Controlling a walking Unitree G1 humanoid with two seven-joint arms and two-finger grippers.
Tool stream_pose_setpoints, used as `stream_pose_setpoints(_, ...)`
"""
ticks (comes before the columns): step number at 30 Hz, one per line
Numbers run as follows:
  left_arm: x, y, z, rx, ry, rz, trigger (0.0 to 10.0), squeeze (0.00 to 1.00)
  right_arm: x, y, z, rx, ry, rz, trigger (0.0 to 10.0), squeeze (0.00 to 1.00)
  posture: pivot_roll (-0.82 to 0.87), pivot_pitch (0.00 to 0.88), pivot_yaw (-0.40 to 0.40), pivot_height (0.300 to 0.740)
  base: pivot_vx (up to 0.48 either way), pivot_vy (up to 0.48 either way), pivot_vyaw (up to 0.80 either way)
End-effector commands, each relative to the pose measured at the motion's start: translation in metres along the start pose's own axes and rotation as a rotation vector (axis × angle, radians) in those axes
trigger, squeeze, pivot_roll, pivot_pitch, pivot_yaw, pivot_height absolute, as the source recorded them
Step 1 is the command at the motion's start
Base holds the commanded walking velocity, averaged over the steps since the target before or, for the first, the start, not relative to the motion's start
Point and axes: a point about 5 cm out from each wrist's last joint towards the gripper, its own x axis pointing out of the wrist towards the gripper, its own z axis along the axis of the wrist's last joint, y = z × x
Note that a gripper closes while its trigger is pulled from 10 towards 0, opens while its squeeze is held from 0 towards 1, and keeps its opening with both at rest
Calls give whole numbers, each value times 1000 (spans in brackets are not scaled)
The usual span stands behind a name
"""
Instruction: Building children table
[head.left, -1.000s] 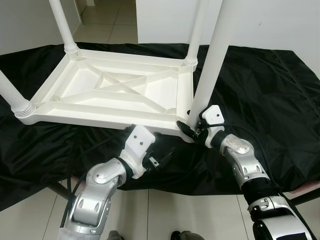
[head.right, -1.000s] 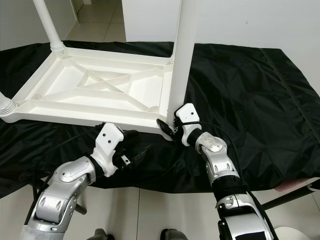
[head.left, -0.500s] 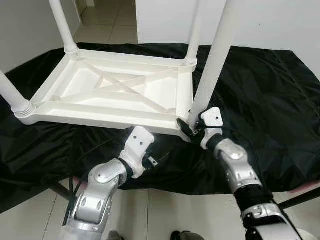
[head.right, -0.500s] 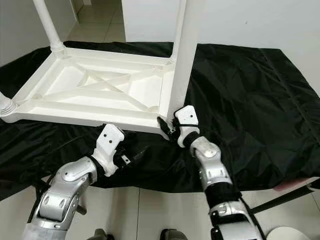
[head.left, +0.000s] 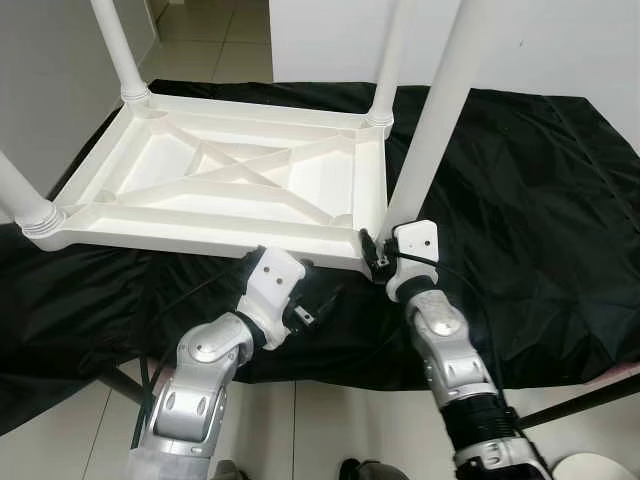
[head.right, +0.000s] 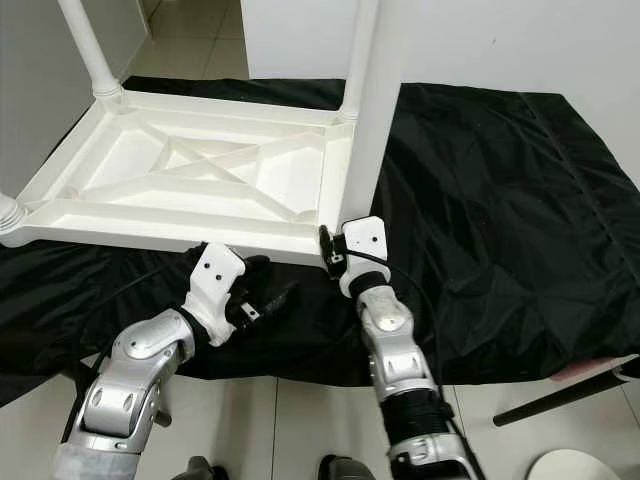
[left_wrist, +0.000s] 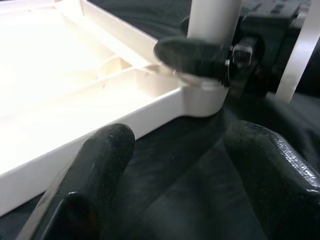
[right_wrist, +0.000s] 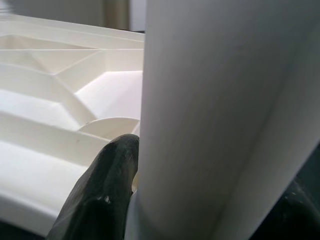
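A white plastic children's table (head.left: 200, 232) lies upside down on a black cloth (head.left: 540, 200), its legs pointing up. My right gripper (head.left: 378, 255) is shut on the base of the near right leg (head.left: 435, 110), at the table's front right corner. In the right wrist view the leg (right_wrist: 215, 115) stands between the two fingers (right_wrist: 102, 197). My left gripper (head.left: 312, 305) is held open a little above the cloth just in front of the table's front rim. Nothing but black cloth lies between its fingers (left_wrist: 90, 180).
Three other legs stand in their corners: far left (head.left: 115, 45), near left (head.left: 25, 195) and far right (head.left: 390, 60). The cloth hangs over the front edge above a tiled floor (head.left: 330, 430). A dark rod (head.right: 560, 395) lies at the lower right. A white wall rises behind.
My right forearm has swung in to the left, under the leg, with the gripper still on the leg's base. The left gripper has stayed put in front of the rim.
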Motion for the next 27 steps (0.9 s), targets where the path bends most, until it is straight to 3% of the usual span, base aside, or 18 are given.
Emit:
stream_pose_setpoints(1, -3, 17, -4, -2, 24, 312, 10000, 0, -6, -2, -15, 56, 88, -109, 10000, 0, -19, 135, 19, 740, 0, 0, 0)
stream_pose_setpoints(8, -2, 20, -3, 2, 22, 324, 10000, 0, -7, 3, -12, 66, 81, -108, 10000, 0, -25, 128, 28, 740, 0, 0, 0)
stream_pose_setpoints(9, -1, 21, -3, 8, 20, 321, 10000, 0, -9, 4, -12, 73, 76, -102, 10000, 455, -27, 124, 31, 740, 0, 0, 0)
stream_pose_setpoints(10, -1, 21, -3, 8, 20, 321, 10000, 0, -9, 4, -12, 73, 76, -102, 10000, 455, -27, 124, 31, 740, 0, 0, 0)
stream_pose_setpoints(11, 0, 21, -2, 10, 16, 316, 10000, 0, -10, 5, -10, 105, 61, -83, 10000, 1000, -30, 123, 32, 740, 0, 0, 0)
stream_pose_setpoints(20, 4, 20, 0, 15, 6, 301, 10000, 0, -11, 1, 1, 106, 8, -29, 10000, 1000, -43, 117, 36, 740, 0, 0, 0)
stream_pose_setpoints(21, 5, 19, 0, 14, 4, 298, 10000, 0, -12, -1, 3, 101, 5, 44, 10000, 1000, -46, 114, 33, 740, 0, 0, 0)
stream_pose_setpoints(22, 6, 18, -1, 14, 4, 295, 10000, 0, -13, -3, 4, 77, 2, 141, 10000, 0, -48, 112, 30, 740, 0, 0, 0)
stream_pose_setpoints(23, 6, 18, -1, 14, 4, 295, 10000, 0, -13, -3, 4, 77, 2, 141, 10000, 0, -48, 112, 30, 740, 0, 0, 0)
stream_pose_setpoints(24, 6, 17, -1, 12, 4, 291, 10000, 0, -15, -7, 4, 61, 8, 227, 10000, 0, -48, 111, 28, 740, 0, 0, 0)
stream_pose_setpoints(26, 6, 17, -1, 12, 4, 291, 10000, 0, -15, -7, 4, 61, 8, 227, 10000, 0, -48, 111, 28, 740, 0, 0, 0)
stream_pose_setpoints(27, 6, 17, -1, 11, 4, 289, 10000, 0, -16, -12, 4, 28, 9, 316, 10000, 0, -47, 111, 28, 740, 0, 0, 0)
